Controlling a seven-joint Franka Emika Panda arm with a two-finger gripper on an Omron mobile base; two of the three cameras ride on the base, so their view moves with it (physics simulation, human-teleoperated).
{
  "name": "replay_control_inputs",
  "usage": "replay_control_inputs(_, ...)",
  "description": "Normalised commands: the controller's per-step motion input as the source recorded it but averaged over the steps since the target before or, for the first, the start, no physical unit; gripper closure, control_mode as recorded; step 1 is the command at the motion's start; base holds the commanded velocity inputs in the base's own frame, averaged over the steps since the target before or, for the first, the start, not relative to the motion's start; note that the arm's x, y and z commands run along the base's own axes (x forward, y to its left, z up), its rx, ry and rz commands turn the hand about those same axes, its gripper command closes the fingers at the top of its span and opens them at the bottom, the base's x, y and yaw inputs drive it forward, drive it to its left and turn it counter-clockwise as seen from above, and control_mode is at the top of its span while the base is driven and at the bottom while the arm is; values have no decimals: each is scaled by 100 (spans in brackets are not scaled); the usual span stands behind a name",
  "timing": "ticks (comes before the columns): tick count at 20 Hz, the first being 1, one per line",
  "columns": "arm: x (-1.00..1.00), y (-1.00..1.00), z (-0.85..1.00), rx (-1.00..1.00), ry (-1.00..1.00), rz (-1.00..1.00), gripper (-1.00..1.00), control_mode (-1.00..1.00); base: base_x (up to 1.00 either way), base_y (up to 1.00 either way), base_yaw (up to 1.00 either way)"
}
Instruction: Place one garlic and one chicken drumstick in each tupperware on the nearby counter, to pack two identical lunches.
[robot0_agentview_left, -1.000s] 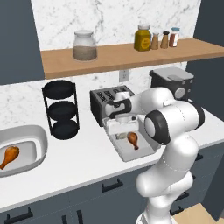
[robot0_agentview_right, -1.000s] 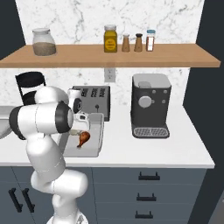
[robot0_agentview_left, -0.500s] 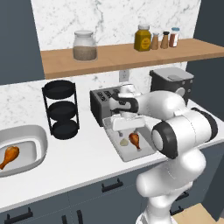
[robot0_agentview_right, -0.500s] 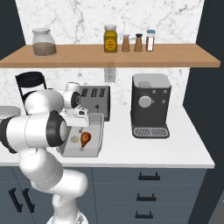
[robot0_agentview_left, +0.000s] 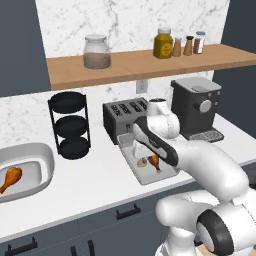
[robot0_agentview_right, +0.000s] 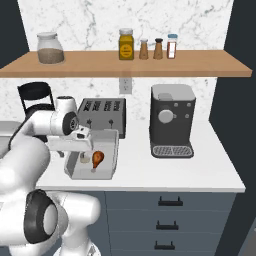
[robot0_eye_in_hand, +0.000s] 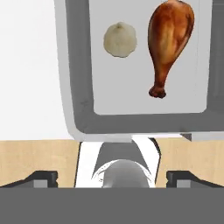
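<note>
White counter (robot0_agentview_right: 165, 172) over dark cabinets with black handles. Rectangular light-grey tupperware (robot0_agentview_right: 111, 165) near the front edge, holding one chicken drumstick (robot0_agentview_right: 97, 159) and one garlic (robot0_agentview_right: 84, 159) just beside it. Gripper (robot0_agentview_right: 75, 145) above the tupperware's left side; finger spread not legible. Dark toaster (robot0_agentview_right: 104, 114) behind the tupperware; coffee machine (robot0_agentview_right: 171, 120) to the right. Wooden shelf (robot0_agentview_right: 125, 63) above, carrying a glass jar (robot0_agentview_right: 50, 48) and four spice bottles (robot0_agentview_right: 148, 46).
</note>
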Motion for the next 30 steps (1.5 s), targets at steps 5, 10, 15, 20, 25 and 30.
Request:
replay_control_inputs(5,-88,-11,80,0,-15,0,-100,-100,0,0,0)
replay_control_inputs(10,-52,-32,100,0,-14,0,-100,-100,0,0,0)
replay_control_inputs(15,-60,-15,58,0,-21,0,-100,-100,0,0,0)
replay_control_inputs(20,-2,0,0,0,-1,0,-100,-100,0,0,0)
replay_control_inputs(25,-3,0,0,0,0,0,-100,100,-46,-21,-11)
replay_control_inputs(30,0,0,0,0,0,0,-100,100,-81,-74,-37)
